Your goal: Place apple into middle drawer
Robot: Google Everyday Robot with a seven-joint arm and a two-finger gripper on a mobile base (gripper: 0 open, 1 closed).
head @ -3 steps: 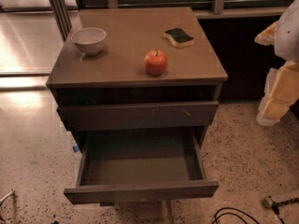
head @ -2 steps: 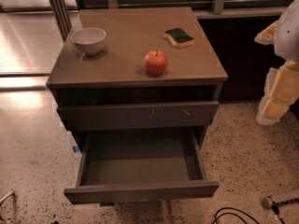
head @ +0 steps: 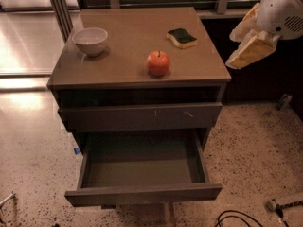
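Observation:
The red-orange apple stands on the brown cabinet top, near its front edge and right of centre. The middle drawer is pulled out below it, and its greenish-grey floor holds nothing. My gripper hangs in the air at the upper right, just past the cabinet's right edge, to the right of the apple and apart from it. It holds nothing that I can see.
A white bowl sits at the cabinet top's left. A green-and-yellow sponge lies at the back right. The scratched upper drawer front is nearly shut. Cables lie on the speckled floor at the lower right.
My gripper has moved to the left, at about the same height. The apple, bowl, sponge and drawer have not moved.

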